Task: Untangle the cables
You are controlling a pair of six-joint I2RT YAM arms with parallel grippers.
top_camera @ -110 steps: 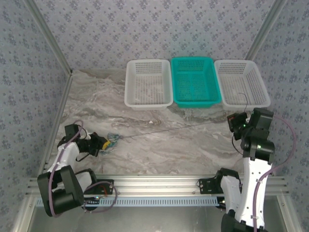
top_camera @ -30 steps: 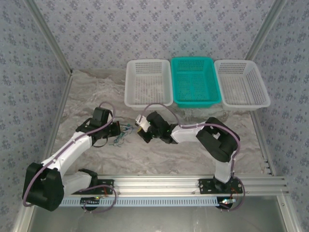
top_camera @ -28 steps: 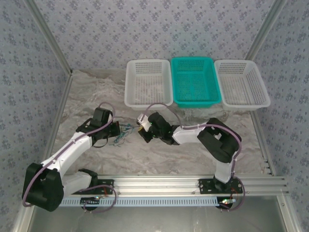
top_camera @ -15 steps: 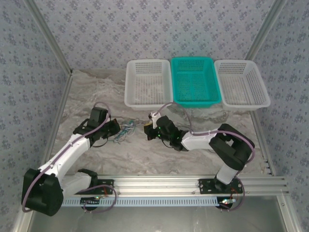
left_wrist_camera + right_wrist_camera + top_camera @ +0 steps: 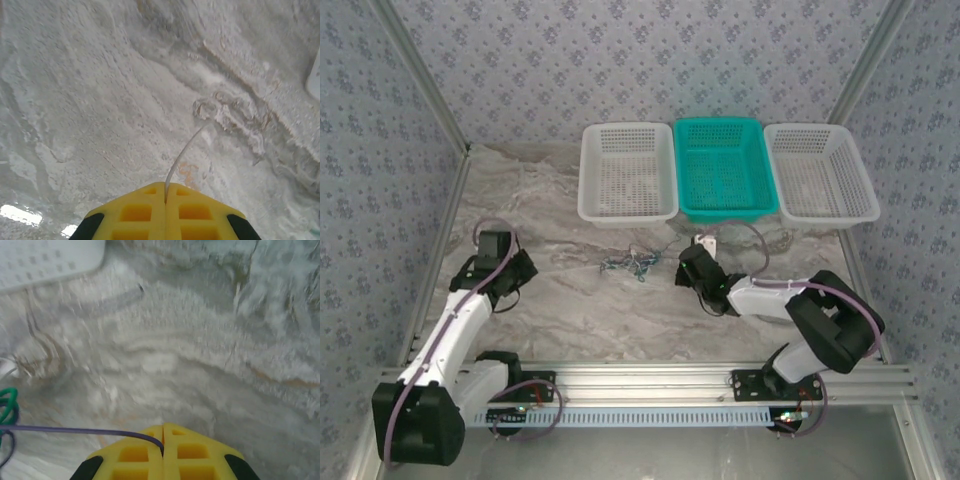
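The cables lie as a small knot of teal, blue and dark strands [image 5: 630, 264] on the marble table between the two arms. My left gripper [image 5: 527, 272] is to the left of the knot, and a thin strand runs from it to the knot. In the left wrist view its yellow fingers [image 5: 165, 186] are shut on a pale thin wire [image 5: 182, 155]. My right gripper [image 5: 681, 268] sits just right of the knot. In the right wrist view its fingers [image 5: 163, 427] are shut on a purple-blue wire [image 5: 75, 430] that leads left to a green loop [image 5: 7, 405].
Three baskets stand in a row at the back: a white one [image 5: 626, 214], a teal one [image 5: 725, 214] and a second white one [image 5: 825, 217]. A corner of the first white basket [image 5: 50, 260] shows ahead of the right gripper. Metal rails edge the table.
Both grippers have drawn apart, the left one going left and the right one going right. The knot has been dragged to the right, with wire stretched out on either side.
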